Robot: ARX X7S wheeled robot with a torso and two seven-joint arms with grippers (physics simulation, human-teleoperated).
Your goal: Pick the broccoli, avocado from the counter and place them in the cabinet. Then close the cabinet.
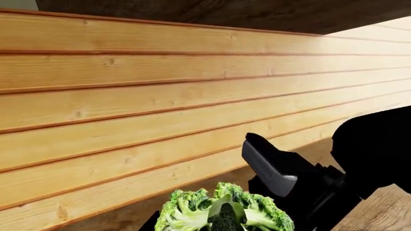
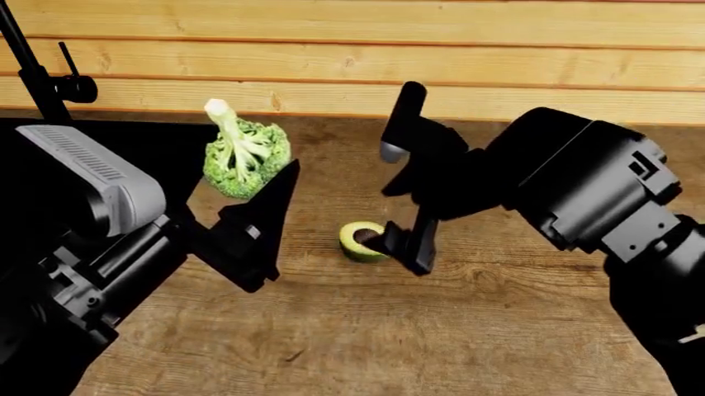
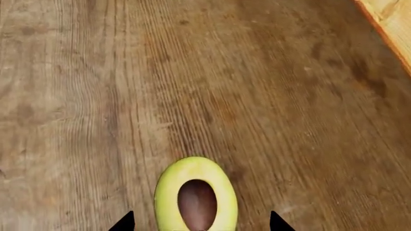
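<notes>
Brown wood-grain counter is seen running under a pale plank wall along its back edge. 2 arms are over it. The broccoli is held off the counter by the left gripper, crown toward the gripper, pale stalk pointing up toward the wall. In the left wrist view the crown sits at the fingertips, so the left gripper is judged closed on it; the second finger is not shown clearly. The avocado lies cut face up on the counter, mid-depth, well clear of the back edge and apart from the broccoli. The right gripper is spread wide over it; in the right wrist view both black fingertips are seen on either side of the avocado, apart from it, pit visible. Only what looks like the cabinet's dark underside is in view, along the top of the left wrist view.

Risks, as judged:
- Avocado skin is rounded and likely slick; if the fingers are closed too high on the dome, it could be squeezed out sideways or tipped.
- 1 finger looks nearer the fruit than the other in the head view; uneven contact could push it along the counter before a grip is made.
- Broccoli is held by its soft crown only; a fast swing toward the cabinet could let it rotate or slip.
- Both arms are close together; a lift could bring the 2 grippers into collision.
</notes>
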